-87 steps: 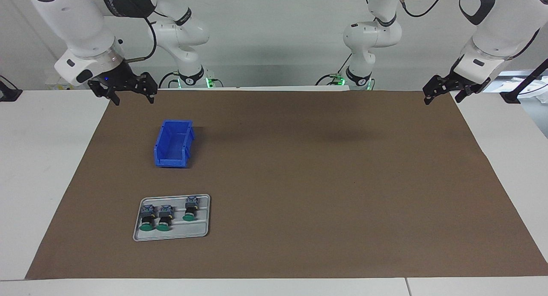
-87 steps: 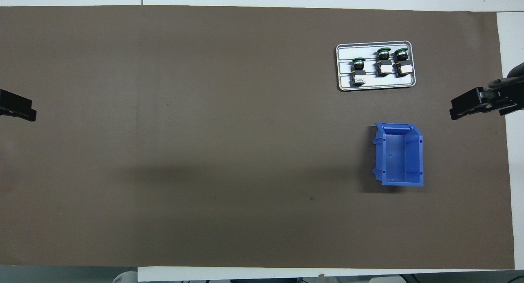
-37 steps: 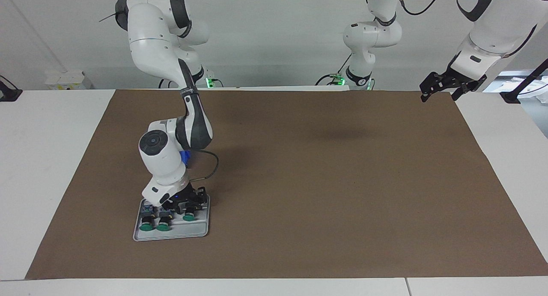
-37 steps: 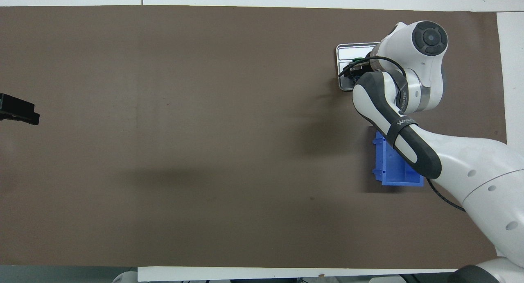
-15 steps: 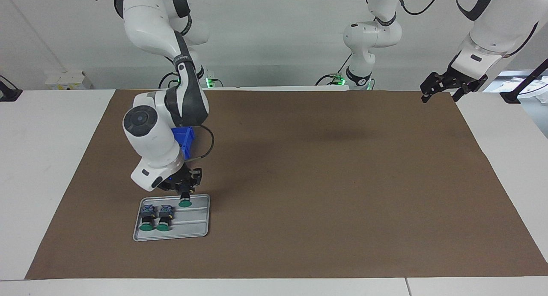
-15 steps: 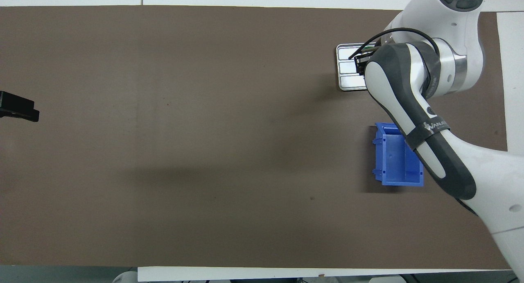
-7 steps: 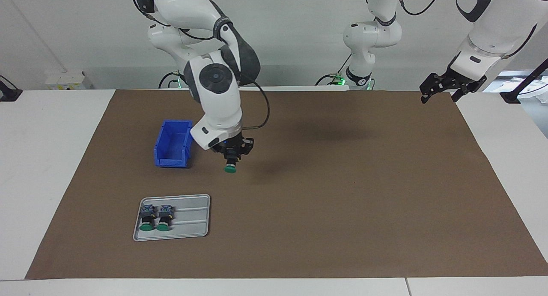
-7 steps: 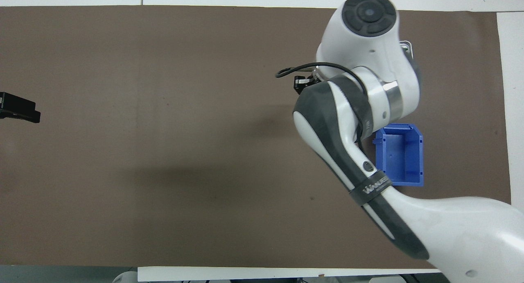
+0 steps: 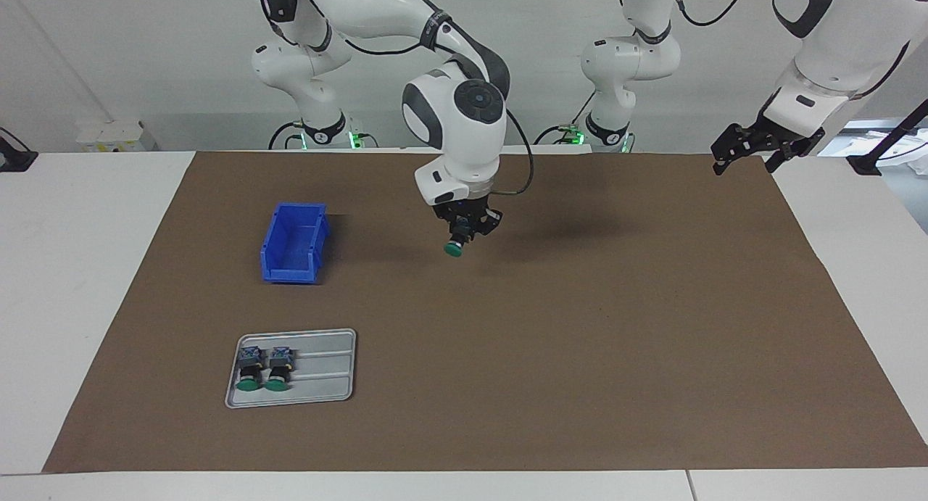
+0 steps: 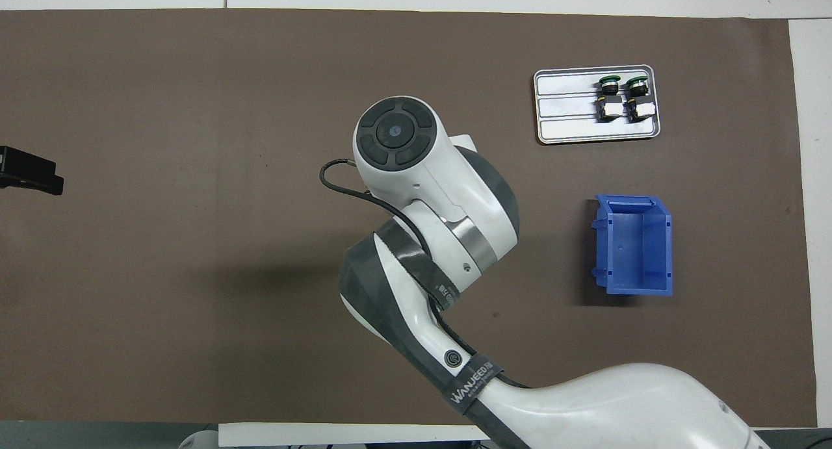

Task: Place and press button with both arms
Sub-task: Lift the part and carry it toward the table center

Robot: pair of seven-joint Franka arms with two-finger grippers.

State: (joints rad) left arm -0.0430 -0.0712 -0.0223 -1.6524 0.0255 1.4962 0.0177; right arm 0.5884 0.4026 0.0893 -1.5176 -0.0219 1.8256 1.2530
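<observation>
my right gripper (image 9: 464,234) is clamped on the small push-button with round green cap and black body (image 9: 455,244), up in the air over the middle of the brown mat (image 9: 580,327). the button hangs straight below the fingers, long axis near vertical, cap down. my left gripper (image 9: 747,153) waits with jaws spread, empty, well apart toward its own end; i judge the right arm sets it down.
</observation>
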